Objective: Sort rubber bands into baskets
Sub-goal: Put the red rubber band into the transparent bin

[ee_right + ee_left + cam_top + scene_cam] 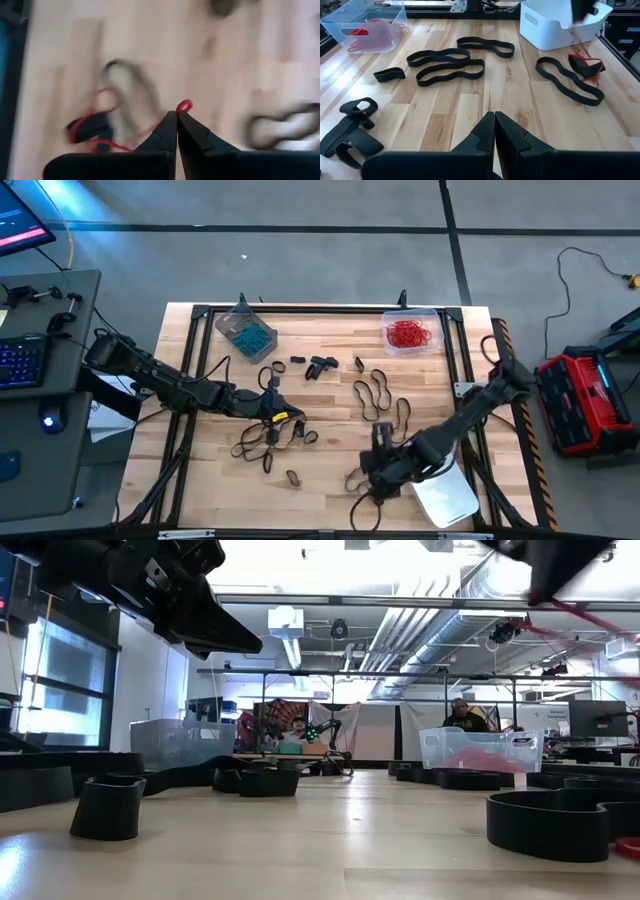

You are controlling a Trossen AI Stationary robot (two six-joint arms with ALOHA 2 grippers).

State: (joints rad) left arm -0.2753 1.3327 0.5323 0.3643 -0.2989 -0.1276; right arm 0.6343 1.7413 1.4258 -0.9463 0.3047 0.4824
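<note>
Black rubber bands [375,395] lie scattered over the wooden table, and several show in the left wrist view [451,70]. My right gripper [176,116] is above the table's near right part [380,452], shut on a red rubber band [125,135]. My left gripper [495,119] is shut and empty, above the black bands left of the middle [270,405]. A grey-tinted basket [245,330] holds teal bands. A clear basket [410,332] holds red bands. A whitish basket [447,498] stands near the right gripper. My right gripper pinches the red band between its two shut fingers, and a small loop of it [183,105] sticks out past the fingertips. The fingers come from above. The band hangs below [576,40], and its lower end is tangled with a black band [585,66] on the table.
Small black bands lie at the far middle [320,365] and near the front [293,477]. A black frame [300,310] runs around the table. The low view shows thick black loops close by [108,805] [550,820]. A person sits in the room behind [462,715].
</note>
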